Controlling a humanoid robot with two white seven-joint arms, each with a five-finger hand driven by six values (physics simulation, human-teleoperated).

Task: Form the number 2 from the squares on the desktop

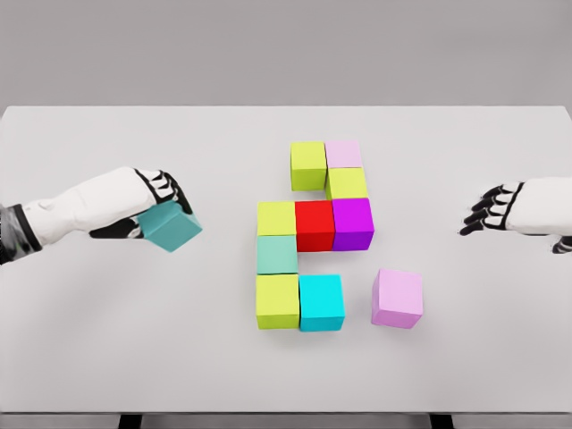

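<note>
My left hand [159, 204] is shut on a teal cube [172, 227], held tilted just above the table at the left. In the middle, cubes lie joined: a yellow-green cube [308, 164] and a pale pink cube [344, 154] on top, a yellow-green cube [348, 183] below them, then a row of yellow-green [276, 217], red [315, 224] and purple [353, 222]. Under that row sit a mint cube [277, 254], a yellow-green cube [278, 300] and a cyan cube [322, 301]. A loose pink cube [398, 298] lies apart at the lower right. My right hand [488, 211] hovers open at the right.
The white table [107, 340] spans the whole view, with its front edge near the bottom and its back edge against a grey wall.
</note>
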